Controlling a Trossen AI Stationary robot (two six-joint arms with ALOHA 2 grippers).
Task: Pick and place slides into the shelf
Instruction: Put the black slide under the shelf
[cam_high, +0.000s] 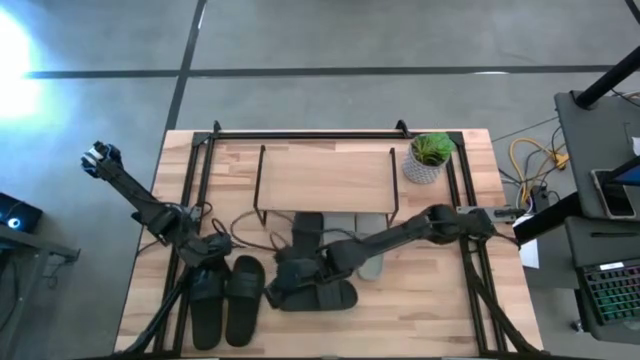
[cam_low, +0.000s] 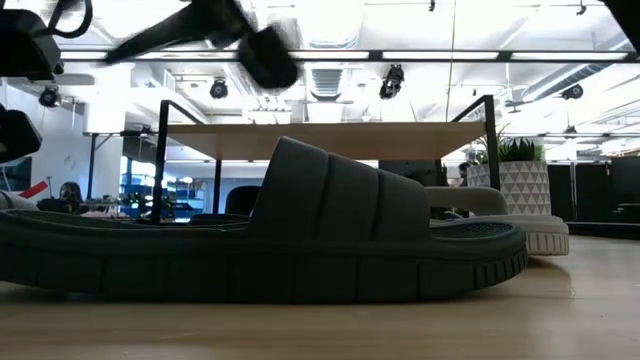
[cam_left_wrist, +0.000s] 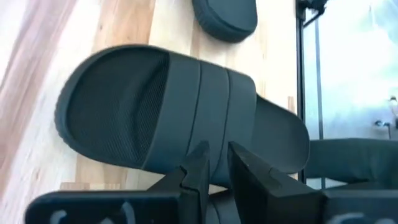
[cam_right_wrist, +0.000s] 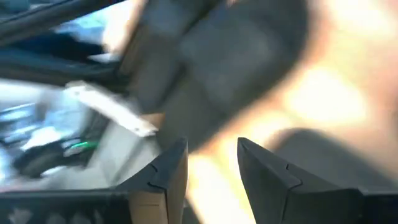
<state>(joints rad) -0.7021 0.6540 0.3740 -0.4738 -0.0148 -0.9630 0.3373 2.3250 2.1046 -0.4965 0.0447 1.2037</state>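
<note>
The dark olive-green pair lies flat side by side near the table's near-left part. My left gripper hangs over the strap of one olive slide, open by a narrow gap, with both fingers showing above the strap. One black slide lies on its sole crosswise near the middle. The other black slide points under the shelf. My right gripper is open above the black slides, holding nothing. The pale grey slides lie mostly in front of the shelf.
A potted plant in a patterned white pot stands beside the shelf's right end. Black metal frame rails run along the table's far and side edges. Cables lie in front of the shelf's left leg.
</note>
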